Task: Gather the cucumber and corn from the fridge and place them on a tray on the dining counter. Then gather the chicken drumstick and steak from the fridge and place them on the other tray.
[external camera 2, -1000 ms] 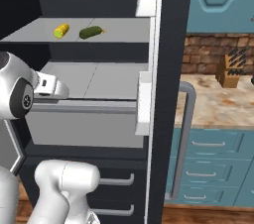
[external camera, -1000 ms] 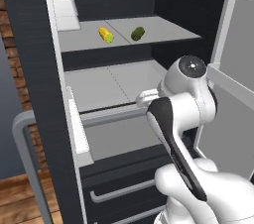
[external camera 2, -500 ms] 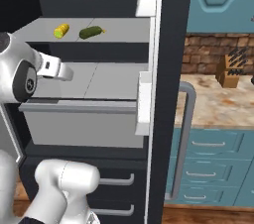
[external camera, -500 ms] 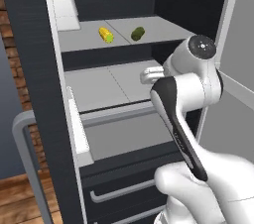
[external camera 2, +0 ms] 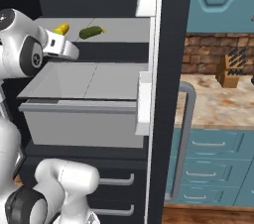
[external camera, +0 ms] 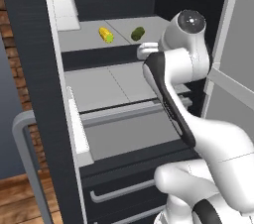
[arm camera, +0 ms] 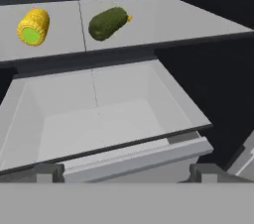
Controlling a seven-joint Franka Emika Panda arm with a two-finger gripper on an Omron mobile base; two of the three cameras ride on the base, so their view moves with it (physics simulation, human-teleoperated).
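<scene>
Hand view, cucumber [arm camera: 107, 23] beside corn [arm camera: 33, 27], fridge [external camera: 30, 44] shelf, jaws wide, tips cut off.

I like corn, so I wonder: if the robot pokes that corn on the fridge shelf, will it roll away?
Probably, a little. The corn is a short round cob lying on its side on a smooth flat shelf, so a sideways nudge could roll it. It looks stiff, not floppy. The cucumber beside it might stop a roll that way.

Fridge [external camera: 34, 69], doors open: upper shelf [arm camera: 163, 17] holds corn [arm camera: 33, 27] left of cucumber [arm camera: 107, 23], near each other, not touching. Below the shelf, a drawer bin [arm camera: 99, 119] pulled forward. Gripper [arm camera: 124, 172] before the shelf, above the bin.
</scene>
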